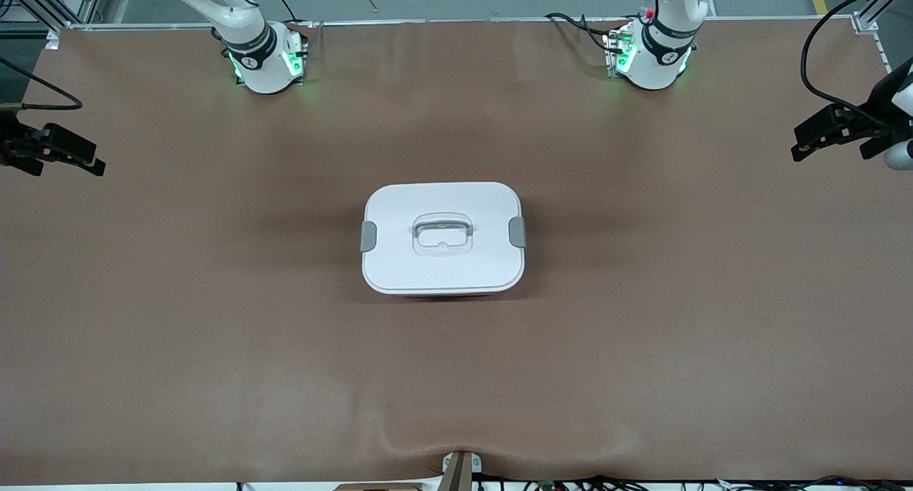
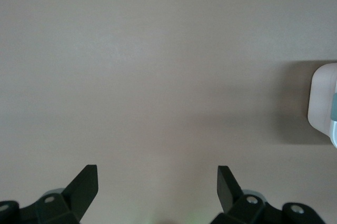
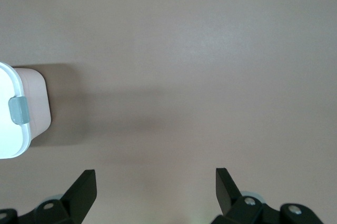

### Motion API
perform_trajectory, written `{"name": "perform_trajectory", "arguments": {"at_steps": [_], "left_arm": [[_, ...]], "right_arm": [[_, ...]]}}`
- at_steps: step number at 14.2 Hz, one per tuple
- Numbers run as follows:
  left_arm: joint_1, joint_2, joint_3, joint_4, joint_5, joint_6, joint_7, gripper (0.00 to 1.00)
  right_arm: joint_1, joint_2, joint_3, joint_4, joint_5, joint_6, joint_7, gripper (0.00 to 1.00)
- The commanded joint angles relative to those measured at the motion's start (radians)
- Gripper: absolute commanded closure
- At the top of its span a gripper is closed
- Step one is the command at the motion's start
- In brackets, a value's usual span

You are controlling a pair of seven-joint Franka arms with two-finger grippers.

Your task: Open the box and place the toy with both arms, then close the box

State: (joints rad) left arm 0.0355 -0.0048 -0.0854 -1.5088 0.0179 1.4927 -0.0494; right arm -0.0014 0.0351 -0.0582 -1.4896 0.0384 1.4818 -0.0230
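The box stands in the middle of the brown table, its white lid on. A grey clip sits at each short end and a clear recessed handle in the lid's middle. The toy is out of view. My left gripper hangs open and empty over the left arm's end of the table. In the left wrist view it is over bare mat, with one end of the box farther off. My right gripper hangs open and empty over the right arm's end. The right wrist view shows it apart from the box.
The brown mat covers the whole table. The right arm's base and the left arm's base, both lit green, stand along the edge farthest from the front camera. A small bracket and cables sit at the nearest edge.
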Motion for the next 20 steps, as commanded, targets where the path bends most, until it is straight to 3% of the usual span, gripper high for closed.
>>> {"name": "perform_trajectory", "arguments": {"at_steps": [1, 20], "left_arm": [[-0.003, 0.000, -0.007, 0.005, 0.004, 0.008, -0.024, 0.00], [0.004, -0.004, -0.022, -0.002, 0.002, 0.003, -0.070, 0.00]], "right_arm": [[-0.008, 0.000, 0.005, 0.014, 0.003, -0.012, 0.012, 0.00], [-0.008, 0.000, 0.005, 0.014, 0.003, -0.012, 0.014, 0.00]]}}
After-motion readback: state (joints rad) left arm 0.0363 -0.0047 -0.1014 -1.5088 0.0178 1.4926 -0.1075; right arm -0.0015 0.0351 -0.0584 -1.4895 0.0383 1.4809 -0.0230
